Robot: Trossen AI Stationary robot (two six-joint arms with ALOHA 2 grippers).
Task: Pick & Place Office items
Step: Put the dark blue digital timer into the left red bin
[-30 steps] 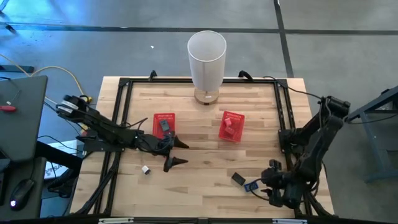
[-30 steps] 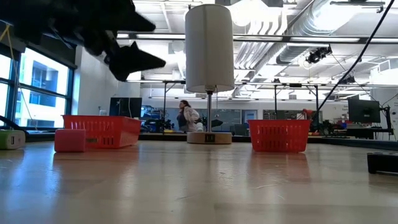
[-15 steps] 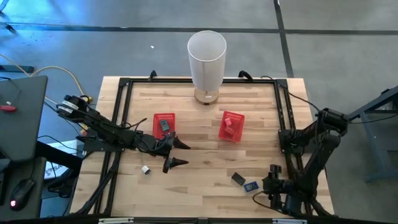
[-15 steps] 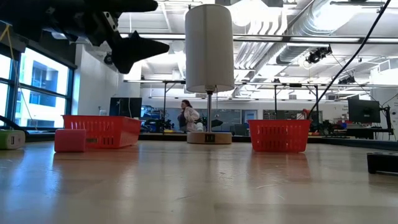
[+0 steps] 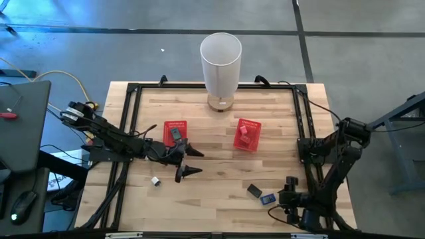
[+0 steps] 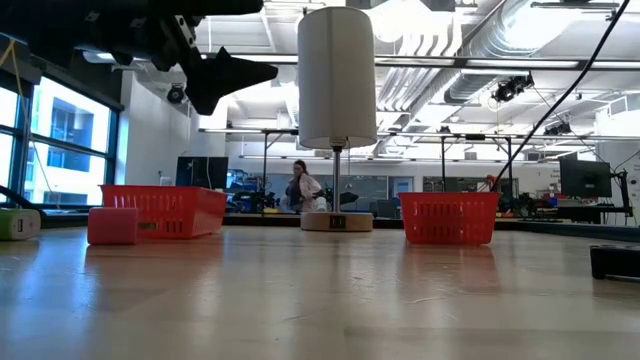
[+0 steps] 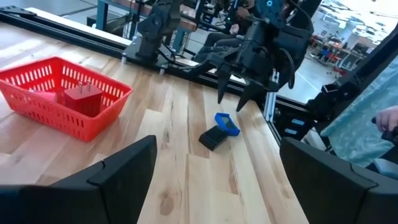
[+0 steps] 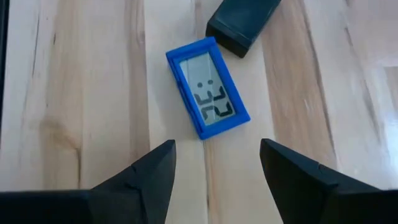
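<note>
The right end effector, fingers spread, hovers at the lower right of the frame over a blue clock beside a black block; the left end effector, also spread and empty, hangs mid-worktop near the left red basket

Overhead looks down; low level across table; wrists close, forward.

Bright, even light — foreground perhaps soft
</note>
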